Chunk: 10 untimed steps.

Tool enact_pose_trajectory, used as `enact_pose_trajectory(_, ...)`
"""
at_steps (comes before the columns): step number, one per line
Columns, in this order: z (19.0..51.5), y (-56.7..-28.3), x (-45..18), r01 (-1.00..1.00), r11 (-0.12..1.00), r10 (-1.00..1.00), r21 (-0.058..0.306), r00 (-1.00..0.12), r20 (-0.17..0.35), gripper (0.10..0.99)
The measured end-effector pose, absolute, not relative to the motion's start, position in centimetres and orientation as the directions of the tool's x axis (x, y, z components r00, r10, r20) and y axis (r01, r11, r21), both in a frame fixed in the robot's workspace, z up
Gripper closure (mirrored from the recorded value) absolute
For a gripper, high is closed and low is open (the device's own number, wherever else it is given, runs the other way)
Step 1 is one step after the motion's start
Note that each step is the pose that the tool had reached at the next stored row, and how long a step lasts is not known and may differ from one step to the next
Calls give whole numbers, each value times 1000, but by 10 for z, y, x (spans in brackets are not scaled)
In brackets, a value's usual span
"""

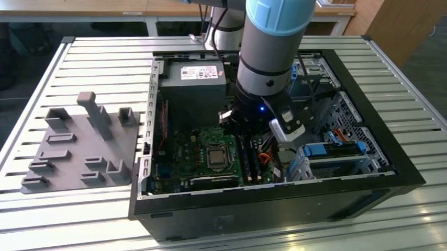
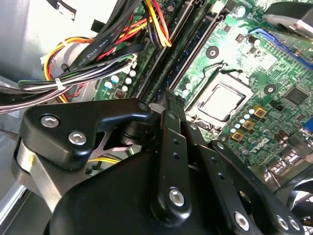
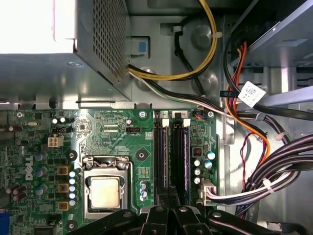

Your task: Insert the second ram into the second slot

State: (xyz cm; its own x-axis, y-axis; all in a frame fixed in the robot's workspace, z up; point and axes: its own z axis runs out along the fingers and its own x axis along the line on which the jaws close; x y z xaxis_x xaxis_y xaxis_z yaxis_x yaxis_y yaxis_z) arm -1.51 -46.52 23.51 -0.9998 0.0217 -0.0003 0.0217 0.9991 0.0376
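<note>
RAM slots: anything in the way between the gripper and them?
Nothing visible. The gripper hangs directly over the RAM slots; no cable crosses them. Power-supply wires pass beyond their end, cable bundle lies aside.

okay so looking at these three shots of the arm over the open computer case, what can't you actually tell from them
- Whether the second ram is fully seated: in the first wrist view the gripper covers its near end.
- Whether the gripper's fingers are open or shut: in the second wrist view its own linkage hides the tips.
- The memory slots in the exterior view: the arm blocks their far end.
</note>
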Motion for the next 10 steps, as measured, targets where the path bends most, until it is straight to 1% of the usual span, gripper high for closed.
enact_pose_trajectory(10,238,-465,-15,22,999,22,38,-1000,0,980)
